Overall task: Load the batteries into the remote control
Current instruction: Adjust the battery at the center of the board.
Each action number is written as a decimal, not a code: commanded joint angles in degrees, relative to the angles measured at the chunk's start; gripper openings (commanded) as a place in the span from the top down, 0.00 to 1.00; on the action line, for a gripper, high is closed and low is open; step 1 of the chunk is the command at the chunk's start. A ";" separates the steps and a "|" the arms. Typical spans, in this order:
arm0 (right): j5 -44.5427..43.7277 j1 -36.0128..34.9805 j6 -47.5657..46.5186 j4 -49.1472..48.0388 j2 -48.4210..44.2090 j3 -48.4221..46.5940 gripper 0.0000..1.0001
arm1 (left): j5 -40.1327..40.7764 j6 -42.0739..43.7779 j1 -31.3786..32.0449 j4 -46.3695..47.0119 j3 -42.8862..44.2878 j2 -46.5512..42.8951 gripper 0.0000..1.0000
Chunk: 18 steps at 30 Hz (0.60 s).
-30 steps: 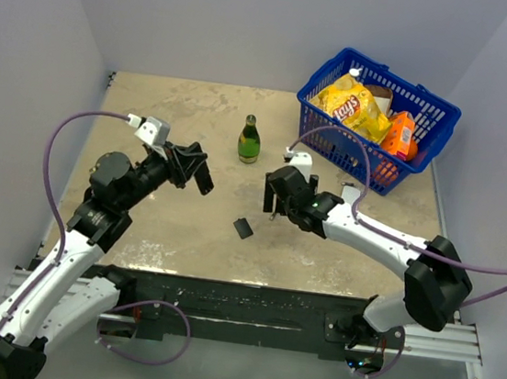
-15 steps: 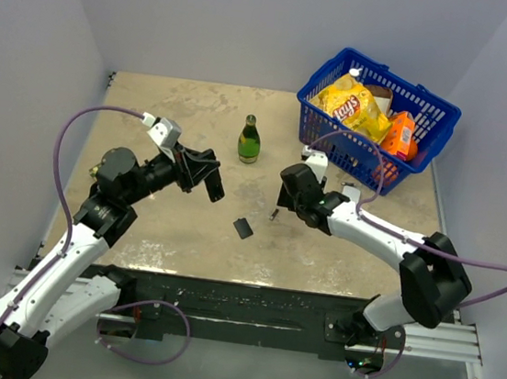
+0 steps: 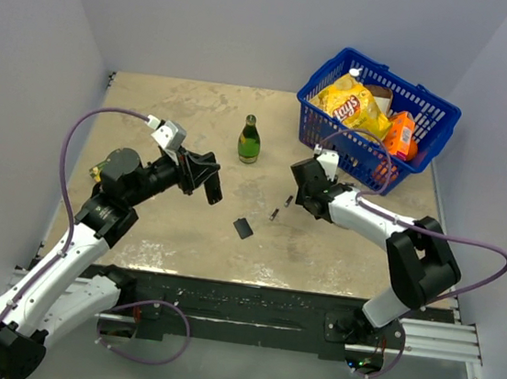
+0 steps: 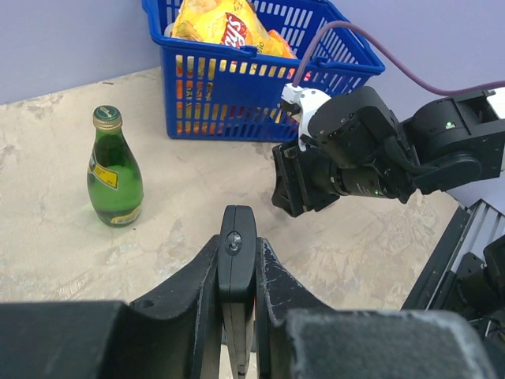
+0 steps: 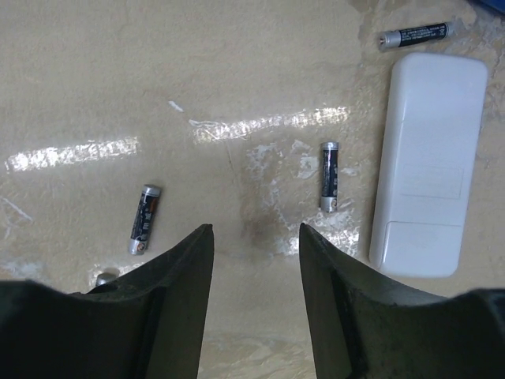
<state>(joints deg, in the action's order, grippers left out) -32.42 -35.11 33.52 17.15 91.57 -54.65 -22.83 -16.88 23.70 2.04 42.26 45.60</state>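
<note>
My left gripper (image 3: 207, 177) is shut on the slim black remote control (image 4: 237, 257), holding it edge-on above the table, left of centre; the left wrist view shows it clamped between both fingers (image 4: 185, 288). My right gripper (image 3: 306, 185) is open and empty, low over the table. In the right wrist view, three batteries lie loose: one (image 5: 145, 219) left of my gripper (image 5: 256, 229), one (image 5: 329, 175) just right of it, one (image 5: 414, 35) far right. A silvery tip (image 5: 103, 277) peeks out by the left finger. Two batteries (image 3: 274, 214) (image 3: 288, 200) show in the top view.
A small black cover piece (image 3: 243, 228) lies near the table's centre front. A green bottle (image 3: 250, 141) stands behind it. A blue basket (image 3: 428, 105) of snacks sits at the back right. A flat white device (image 5: 430, 162) lies right of my right gripper.
My right gripper has moved right and back, towards the basket, uncovering the batteries. My left gripper has shifted slightly right and forward with the remote still in it.
</note>
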 commanded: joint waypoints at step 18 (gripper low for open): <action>5.53 10.15 -2.32 -3.70 5.98 -2.12 0.57 | 1.21 1.42 0.73 0.77 1.07 -0.34 1.00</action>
<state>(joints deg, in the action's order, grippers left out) -29.28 -26.06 31.29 15.75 96.38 -55.72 -22.02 -16.69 24.14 1.15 42.26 45.60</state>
